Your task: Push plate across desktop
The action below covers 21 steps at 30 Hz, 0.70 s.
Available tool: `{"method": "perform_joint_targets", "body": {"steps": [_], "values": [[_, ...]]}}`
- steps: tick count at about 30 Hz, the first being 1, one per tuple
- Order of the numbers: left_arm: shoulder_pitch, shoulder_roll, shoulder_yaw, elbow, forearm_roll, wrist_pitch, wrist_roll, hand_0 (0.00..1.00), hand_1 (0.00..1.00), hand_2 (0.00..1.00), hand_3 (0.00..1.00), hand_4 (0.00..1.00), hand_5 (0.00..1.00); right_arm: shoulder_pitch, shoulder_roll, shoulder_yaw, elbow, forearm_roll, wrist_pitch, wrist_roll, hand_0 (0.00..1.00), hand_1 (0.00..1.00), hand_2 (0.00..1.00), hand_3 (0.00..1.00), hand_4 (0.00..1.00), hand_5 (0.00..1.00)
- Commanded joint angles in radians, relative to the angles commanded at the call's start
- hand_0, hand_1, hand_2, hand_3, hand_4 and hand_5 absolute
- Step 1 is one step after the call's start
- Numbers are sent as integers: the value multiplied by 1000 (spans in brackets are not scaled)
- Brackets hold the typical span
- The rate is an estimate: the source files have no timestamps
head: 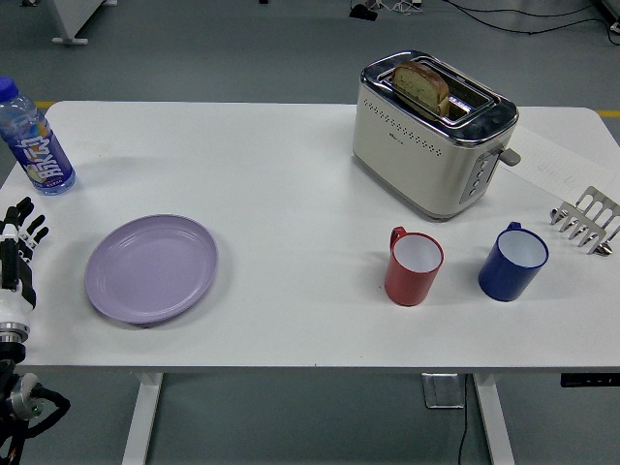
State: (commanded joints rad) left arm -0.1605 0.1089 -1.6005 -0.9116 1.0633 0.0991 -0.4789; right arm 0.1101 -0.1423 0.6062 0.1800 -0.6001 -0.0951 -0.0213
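My left hand [17, 254] sits upright at the table's left edge — fingers loosely spread, holding nothing — just left of the purple plate [151, 267], not touching.

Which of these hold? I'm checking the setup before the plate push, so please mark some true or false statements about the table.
1. The plate is purple and empty. True.
2. The left hand grips the plate. False: it sits at the table's left edge, apart from the plate, fingers open.
3. Bread sticks out of the toaster. True.
4. The red mug stands right of the blue mug. False: it stands left of it.
5. The bottle lies on its side. False: it stands upright at the far left corner.
6. A metal rack sits at the right edge. True.
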Motion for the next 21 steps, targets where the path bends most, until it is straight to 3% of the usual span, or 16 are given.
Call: {"method": "perform_joint_targets", "body": {"steps": [9, 21], "values": [[8, -36, 4, 9, 31, -13, -5, 829, 881, 942, 870, 566, 998, -1, -2, -13, 0, 8, 2, 3, 656, 639, 715, 667, 252, 280], [20, -61, 29, -13, 23, -18, -10, 829, 882, 945, 872, 561, 998, 1, -5, -13, 0, 6, 3, 4, 656, 639, 715, 667, 252, 282]]}}
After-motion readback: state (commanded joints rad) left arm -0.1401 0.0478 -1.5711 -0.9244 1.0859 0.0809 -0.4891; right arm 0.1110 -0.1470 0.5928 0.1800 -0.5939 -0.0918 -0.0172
